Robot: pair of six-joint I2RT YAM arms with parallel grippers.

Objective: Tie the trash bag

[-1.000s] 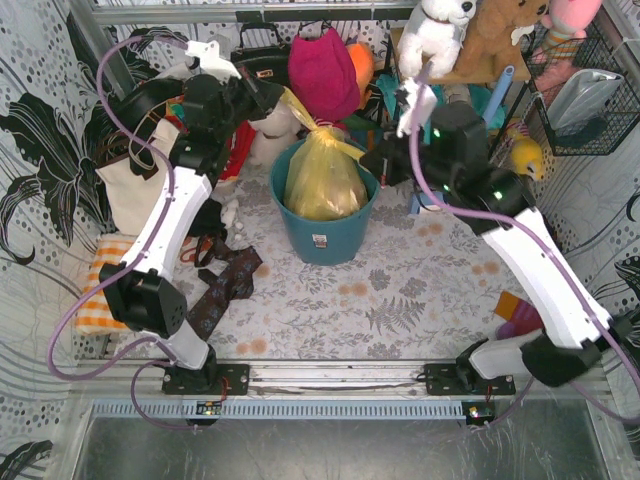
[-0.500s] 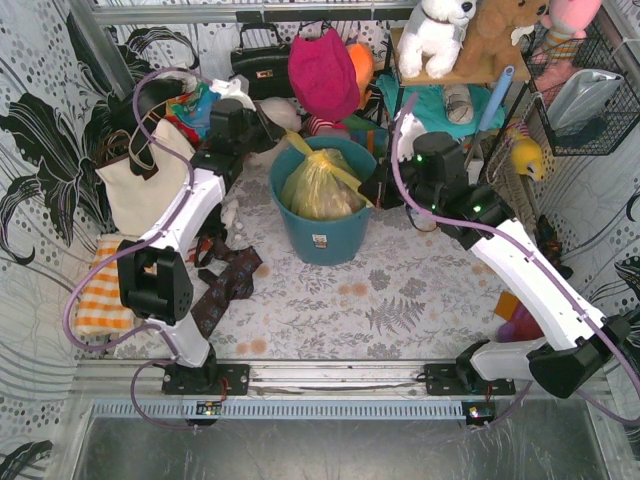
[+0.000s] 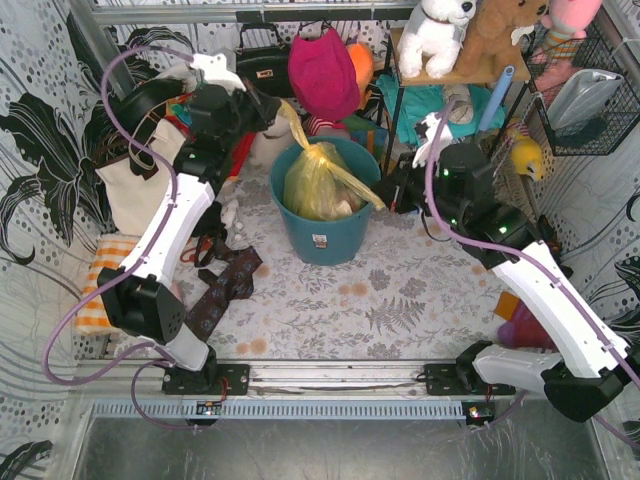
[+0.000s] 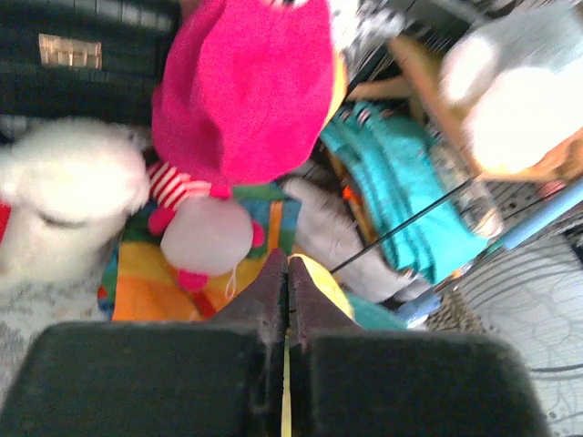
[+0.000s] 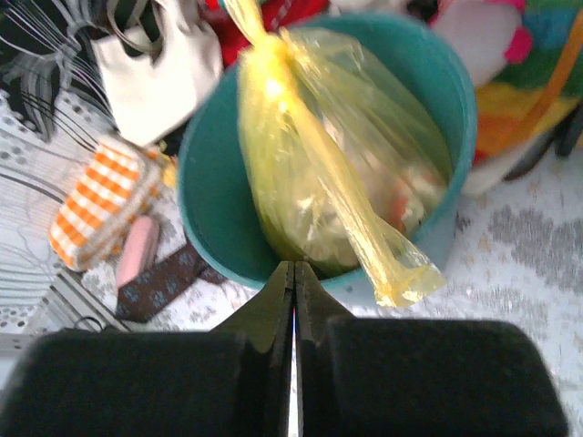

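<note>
Trash bag (image 3: 318, 185) — thin, crinkly yellow plastic, twisted tails.

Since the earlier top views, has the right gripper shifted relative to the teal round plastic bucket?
Yes. The right gripper has drawn back rightward, away from the teal round plastic bucket, which stays put.

Walls (image 3: 40, 150): white panels w/ big black floral print, left & right sides. Table (image 3: 400, 300): pale cover, grey leaf pattern, a few orange blotches; metal rail (image 3: 330, 373) along near edge. Far-right corner: wooden shelf (image 3: 452, 76) on thin black frame, plush toys (image 3: 440, 30) on top. Black wire basket (image 3: 590, 110) hangs on right wall. Far edge: black handbag (image 3: 262, 60), magenta hat (image 3: 322, 75). Left edge: cream tote (image 3: 135, 190), orange-check cloth (image 3: 95, 300). Light bright, even, no hard shadows.
</note>
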